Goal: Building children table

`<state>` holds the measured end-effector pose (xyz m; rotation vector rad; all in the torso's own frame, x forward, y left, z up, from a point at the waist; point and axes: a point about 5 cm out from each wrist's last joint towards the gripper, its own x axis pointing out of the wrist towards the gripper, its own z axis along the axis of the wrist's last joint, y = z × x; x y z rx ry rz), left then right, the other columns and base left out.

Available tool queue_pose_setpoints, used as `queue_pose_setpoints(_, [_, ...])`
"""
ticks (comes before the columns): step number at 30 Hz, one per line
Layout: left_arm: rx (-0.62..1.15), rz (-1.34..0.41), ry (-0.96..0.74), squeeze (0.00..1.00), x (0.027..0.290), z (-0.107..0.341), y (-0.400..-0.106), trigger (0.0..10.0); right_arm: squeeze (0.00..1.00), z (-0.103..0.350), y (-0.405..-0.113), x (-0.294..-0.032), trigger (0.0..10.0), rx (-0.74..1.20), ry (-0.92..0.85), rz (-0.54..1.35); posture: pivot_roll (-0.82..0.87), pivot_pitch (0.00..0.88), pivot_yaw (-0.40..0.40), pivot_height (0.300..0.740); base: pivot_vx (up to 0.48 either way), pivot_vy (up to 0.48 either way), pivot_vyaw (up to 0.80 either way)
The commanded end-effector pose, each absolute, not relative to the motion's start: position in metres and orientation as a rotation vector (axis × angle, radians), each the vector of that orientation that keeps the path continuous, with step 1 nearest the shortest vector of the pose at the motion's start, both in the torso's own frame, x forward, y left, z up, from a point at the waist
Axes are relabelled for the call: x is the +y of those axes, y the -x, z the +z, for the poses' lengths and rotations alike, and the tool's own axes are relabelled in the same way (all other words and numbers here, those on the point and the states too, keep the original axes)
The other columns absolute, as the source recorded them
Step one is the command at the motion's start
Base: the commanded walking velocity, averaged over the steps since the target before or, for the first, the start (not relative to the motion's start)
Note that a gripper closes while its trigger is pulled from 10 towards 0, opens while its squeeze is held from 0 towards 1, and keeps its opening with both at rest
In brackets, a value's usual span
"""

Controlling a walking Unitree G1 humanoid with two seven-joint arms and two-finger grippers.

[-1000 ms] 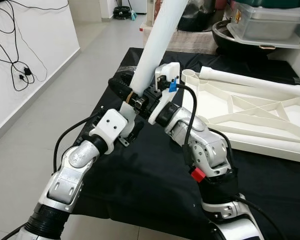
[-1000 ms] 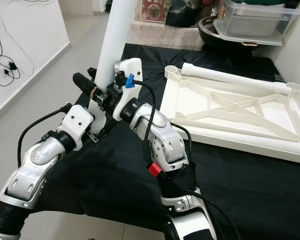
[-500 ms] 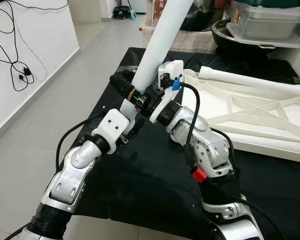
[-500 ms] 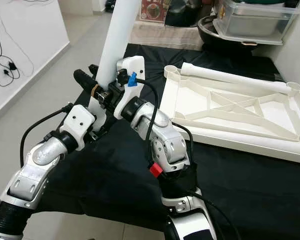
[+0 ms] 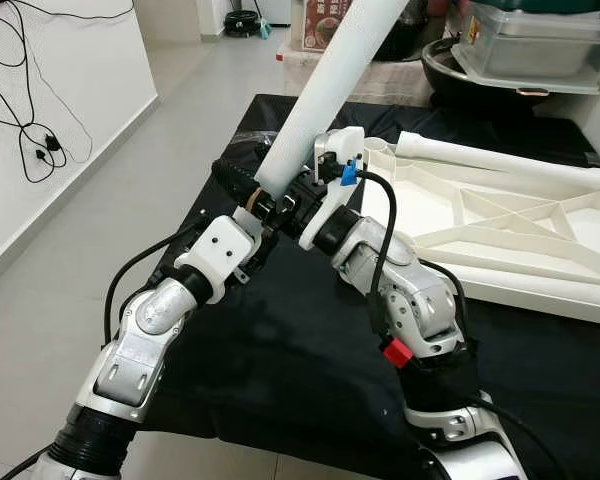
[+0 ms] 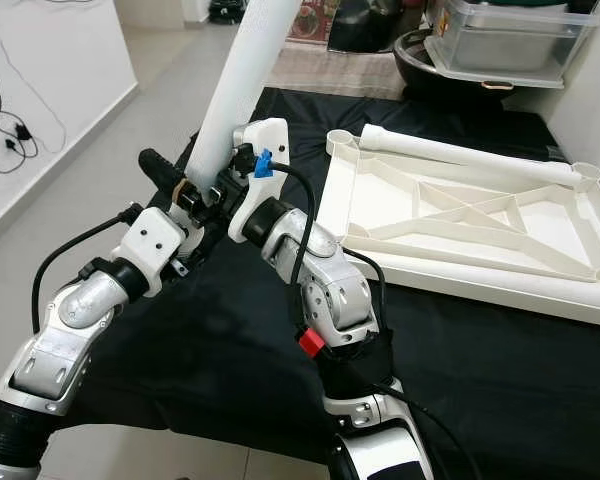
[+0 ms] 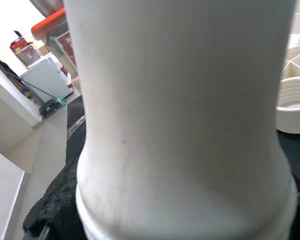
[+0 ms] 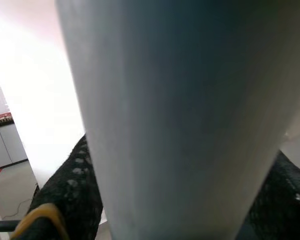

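Note:
A long white table leg (image 5: 325, 90) slants up and to the right over the table's left part. Both grippers hold it near its lower end. My left gripper (image 5: 246, 242) is shut on it from the left, black fingers wrapped round the tube. From the right, my right gripper (image 5: 288, 198) is half open around the same end, just beside the left one. The leg's surface is close up in the left wrist view (image 7: 180, 125) and the right wrist view (image 8: 180, 115). The white tabletop frame (image 5: 500, 230) lies upside down to the right, with a round corner socket (image 5: 381, 151) near the grippers.
A black cloth covers the work table (image 5: 280, 340), whose left edge drops to grey floor. Another white leg (image 5: 500, 160) lies along the frame's far side. A clear plastic box (image 5: 535, 45) and a dark pan (image 5: 460, 75) stand at the back. Cables (image 5: 40, 140) hang on the left wall.
The leg has tilted further to the right, its top swinging toward the frame. My left gripper has stayed shut at about the same height; my right gripper has opened halfway and stayed at the same height.

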<state>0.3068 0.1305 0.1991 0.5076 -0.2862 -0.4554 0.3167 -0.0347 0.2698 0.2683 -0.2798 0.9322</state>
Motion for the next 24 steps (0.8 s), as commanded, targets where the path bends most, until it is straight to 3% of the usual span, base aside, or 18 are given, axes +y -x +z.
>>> queue_pose_setpoints(1, [-0.294, -0.455, -0.532, 0.00, 0.1331, 0.1981, -0.3044, 10.0, 0.00, 0.2712, -0.3186, -0.0336, 10.0, -0.274, -0.274, 0.919, 0.09, 0.061, -0.022, 0.740, 0.000, 0.000, 0.00])
queue_pose_setpoints(17, [-0.284, -0.467, -0.524, 0.00, 0.1267, 0.1915, -0.2979, 10.0, 0.00, 0.2809, -0.3254, -0.0389, 10.0, -0.297, -0.301, 0.889, 0.08, 0.060, -0.024, 0.740, 0.000, 0.000, 0.00])
queue_pose_setpoints(19, [-0.284, -0.469, -0.526, 0.00, 0.1266, 0.1912, -0.2976, 10.0, 0.00, 0.2809, -0.3244, -0.0381, 9.5, -0.296, -0.304, 0.898, 0.08, 0.060, -0.024, 0.740, 0.000, 0.000, 0.00])
queue_pose_setpoints(20, [-0.283, -0.470, -0.528, 0.00, 0.1270, 0.1909, -0.2974, 10.0, 0.00, 0.2809, -0.3237, -0.0374, 0.0, -0.296, -0.307, 0.905, 0.08, 0.058, -0.023, 0.740, 0.000, 0.000, 0.00])
queue_pose_setpoints(24, [-0.283, -0.465, -0.533, 0.00, 0.1293, 0.1917, -0.2981, 10.0, 0.00, 0.2796, -0.3218, -0.0355, 0.0, -0.293, -0.309, 0.922, 0.08, 0.052, -0.023, 0.740, 0.000, 0.000, 0.00])
